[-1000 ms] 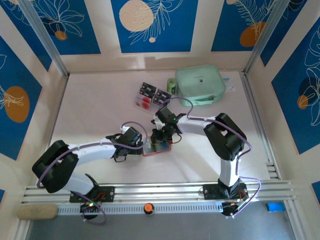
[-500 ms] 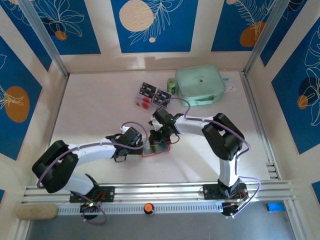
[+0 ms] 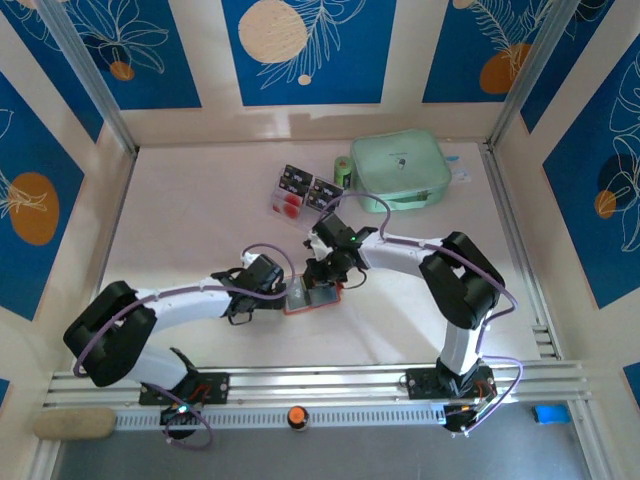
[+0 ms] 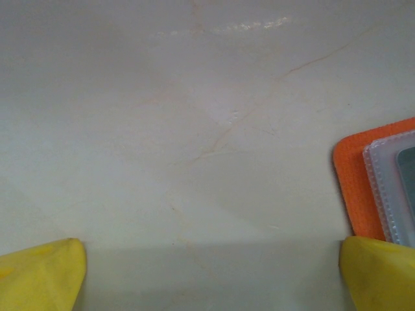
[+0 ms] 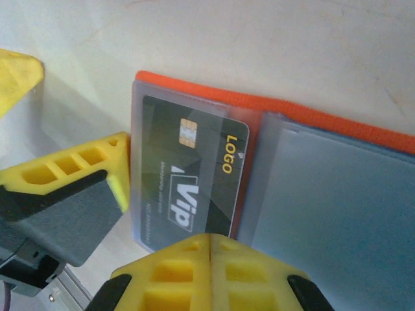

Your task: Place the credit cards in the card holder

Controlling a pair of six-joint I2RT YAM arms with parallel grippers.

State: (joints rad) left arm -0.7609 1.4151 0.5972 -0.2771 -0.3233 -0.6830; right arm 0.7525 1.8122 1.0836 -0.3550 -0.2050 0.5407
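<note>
The orange-red card holder lies open on the table between both arms. In the right wrist view a black credit card with white marks sits under the clear sleeve of the card holder. My right gripper is shut, its tips pressed together at the card's near edge, nothing visibly between them. My left gripper stands wide open over bare table, with the card holder's corner by its right finger. Its yellow finger rests beside the sleeve's left edge. More credit cards lie further back.
A mint-green zip pouch sits at the back right, with a small green roll by its left side. Blue-panelled walls with metal posts ring the table, and a rail runs along the near edge.
The right arm's elbow has swung to the right while its gripper stayed over the card holder. The left arm has not moved.
</note>
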